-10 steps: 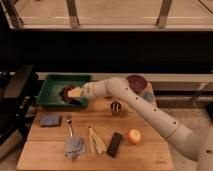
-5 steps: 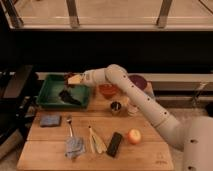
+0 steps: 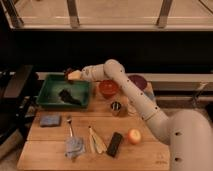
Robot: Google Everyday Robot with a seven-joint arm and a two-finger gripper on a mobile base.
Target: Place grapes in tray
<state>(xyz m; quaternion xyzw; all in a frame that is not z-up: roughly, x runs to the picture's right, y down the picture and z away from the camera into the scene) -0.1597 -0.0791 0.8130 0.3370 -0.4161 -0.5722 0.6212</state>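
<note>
The small knobbly bunch of dark red-purple grapes (image 3: 66,95) is up at the pincer's fingers, above the far rim of the green rectangular plastic tray with raised sloping sides (image 3: 50,82), left of centre in the frame; another, dark object rests on the tray floor near its middle, touching no wall that I can make out. A darker smear trails from it toward the tray's right wall; whether that is part of that object or shadow I cannot tell. By how things lie, the placing is not done yet.

The robot's white arm reaches from the lower right of the frame up and across to the tray. Its pale pincer (image 3: 73,75) hangs above the tray's far rim, with the grapes still at its fingers; whether its fingers stand wide or narrow I cannot tell.

As for handling, I judge the bunch light and soft: the berries would bruise or split under a hard squeeze, their skins are smooth enough to slip, and single berries may drop off the stem. The knobbly shape gives no flat faces, so a gentle hold across the widest part of the cluster, from above, seems safest, with the fingers settling between berries.

On the wooden desk (image 3: 45,155) to the right stand a round red bowl (image 3: 108,88) and a purple bowl (image 3: 138,81); a yellow-red apple (image 3: 133,135) sits lower right.
</note>
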